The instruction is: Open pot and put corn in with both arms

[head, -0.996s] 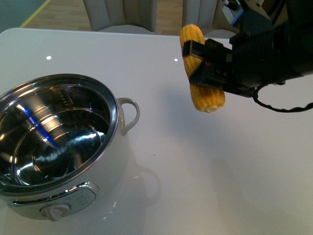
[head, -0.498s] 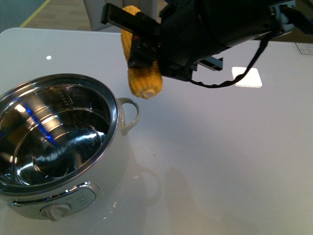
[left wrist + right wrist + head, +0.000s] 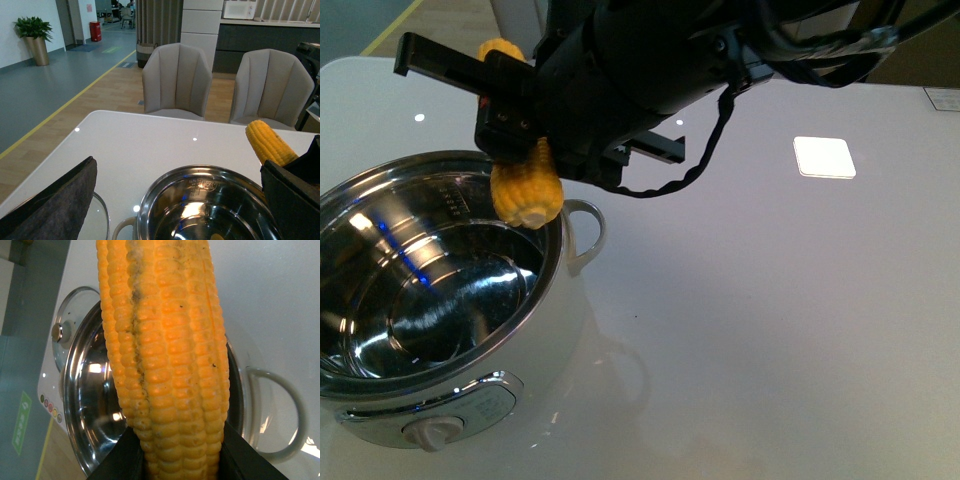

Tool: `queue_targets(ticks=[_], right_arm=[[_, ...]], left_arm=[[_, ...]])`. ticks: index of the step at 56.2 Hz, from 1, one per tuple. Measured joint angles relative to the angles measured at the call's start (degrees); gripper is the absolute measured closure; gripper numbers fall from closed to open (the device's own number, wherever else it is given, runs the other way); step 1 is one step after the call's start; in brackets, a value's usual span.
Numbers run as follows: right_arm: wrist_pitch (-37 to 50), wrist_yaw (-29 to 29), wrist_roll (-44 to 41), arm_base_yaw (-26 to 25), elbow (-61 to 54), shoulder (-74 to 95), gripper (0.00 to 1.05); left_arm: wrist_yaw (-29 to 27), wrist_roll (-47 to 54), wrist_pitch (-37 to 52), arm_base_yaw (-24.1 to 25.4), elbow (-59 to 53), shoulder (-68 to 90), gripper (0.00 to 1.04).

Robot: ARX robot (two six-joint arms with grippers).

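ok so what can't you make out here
Left gripper: absent from the front view; the left wrist view shows only its fingers, wide open.
Glass lid: partly hidden by the pot in the right wrist view.
Pot: cut off by the front view's left edge.
Corn's middle: covered by the right gripper in the front view.

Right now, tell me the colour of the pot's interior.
Shiny silver steel; the pot shows it best in the front view.
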Motion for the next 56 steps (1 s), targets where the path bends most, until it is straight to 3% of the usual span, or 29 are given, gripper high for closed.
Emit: queue_targets(ticks=[48,50,56], right_arm=[[-2.73,-2.36,7.15,4.48,6.88,8.2,0.82],[-2.86,-2.34,7.15,4.59,6.93,8.41,0.78],[-3.23,-2.29,7.3,4.94,6.99,8.7,0.53]], left_arm=[[0.0,0.02,0.0,0.0,0.0,0.0,0.07],[0.0,0.0,0.0,0.0,0.0,0.0,0.07],[0.0,0.0,0.0,0.0,0.0,0.0,0.07]])
